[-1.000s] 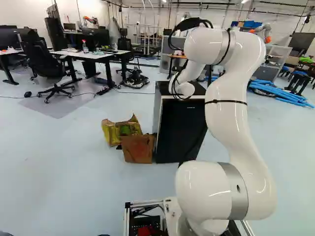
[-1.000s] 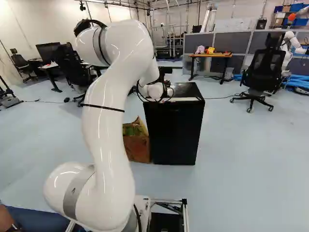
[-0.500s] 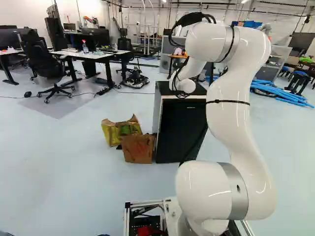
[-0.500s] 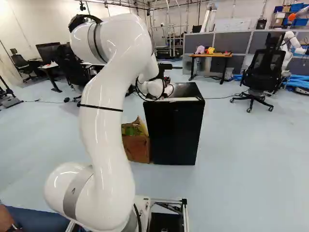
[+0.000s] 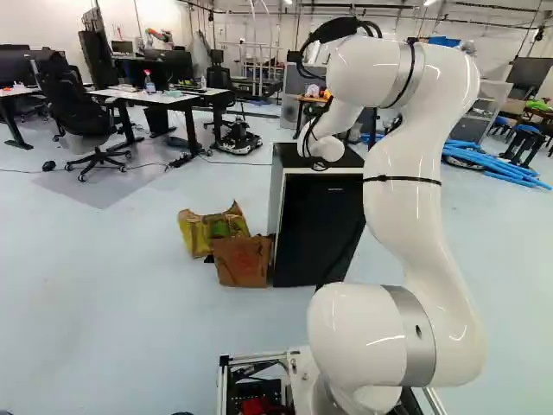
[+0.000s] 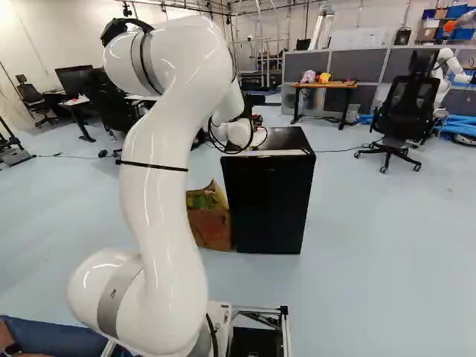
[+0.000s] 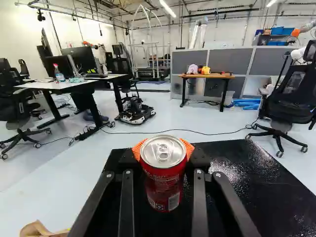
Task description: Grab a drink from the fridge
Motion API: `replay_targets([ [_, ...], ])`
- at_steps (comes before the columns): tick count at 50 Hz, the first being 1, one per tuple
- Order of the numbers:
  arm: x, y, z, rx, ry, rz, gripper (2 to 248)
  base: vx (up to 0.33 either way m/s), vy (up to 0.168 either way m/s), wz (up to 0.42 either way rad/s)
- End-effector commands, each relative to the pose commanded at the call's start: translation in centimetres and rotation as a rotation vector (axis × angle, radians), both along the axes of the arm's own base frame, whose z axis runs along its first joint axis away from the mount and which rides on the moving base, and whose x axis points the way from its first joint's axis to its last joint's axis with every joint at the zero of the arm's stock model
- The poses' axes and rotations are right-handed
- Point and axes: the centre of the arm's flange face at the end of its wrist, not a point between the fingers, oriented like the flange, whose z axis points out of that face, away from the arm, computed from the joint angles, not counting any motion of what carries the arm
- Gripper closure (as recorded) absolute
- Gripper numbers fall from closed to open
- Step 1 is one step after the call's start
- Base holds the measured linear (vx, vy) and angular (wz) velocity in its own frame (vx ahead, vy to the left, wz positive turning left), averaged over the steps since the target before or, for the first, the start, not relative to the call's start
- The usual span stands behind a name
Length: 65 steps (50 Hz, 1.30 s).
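While the white arm [image 6: 160,186] is stretched out to the black fridge [image 6: 268,201], a red can [image 7: 163,173] is held tight from both sides by the end effector [image 6: 256,117]. The can is held upright over the left part of the fridge's shiny top. On the floor just left of the fridge, a brown bag [image 5: 242,262] and a yellow bag [image 5: 197,233] can be seen.

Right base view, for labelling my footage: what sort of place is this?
Probably a robotics lab or shared workshop: another robot stands at the right, a black office chair near it, and a workbench before grey partitions.
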Motion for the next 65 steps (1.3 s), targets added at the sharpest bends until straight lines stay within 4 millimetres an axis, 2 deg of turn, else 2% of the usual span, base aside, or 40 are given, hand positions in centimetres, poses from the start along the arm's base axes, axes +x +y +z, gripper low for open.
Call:
replay_targets([
  [18,-1.1,0.6,0.3,0.000,0.007,0.003,150,0.000,0.000,0.000],
  [34,-3.0,1.5,0.8,0.001,0.018,0.007,150,0.000,0.000,0.000],
  [50,-5.9,2.8,1.3,0.002,0.035,0.014,150,0.000,0.000,0.000],
  [65,-9.7,4.3,1.7,0.002,0.056,0.022,150,0.000,0.000,0.000],
])
